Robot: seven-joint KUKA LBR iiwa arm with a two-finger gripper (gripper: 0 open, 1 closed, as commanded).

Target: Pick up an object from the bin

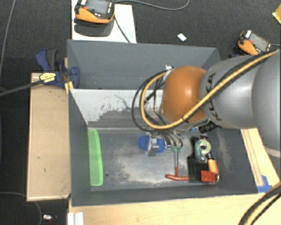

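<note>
Lying along the lower wall of the bin [131, 195], a red-handled tool [178, 177] and a black-and-orange cluster [203, 171] crowd the lower right. A green strip [95, 156] hugs the left wall, with bare scuffed floor between. At centre, the gripper [154, 148] meets a blue object [144, 143]; I cannot tell how wide it stands.

I worked in what looked like a robotics lab: my grey metal bin [131, 66] sat on light wooden boards over dark carpet [30, 26] crossed by a loose black cable [22, 86], with orange-and-black devices [93, 11] lying along the frame's upper edge.
</note>
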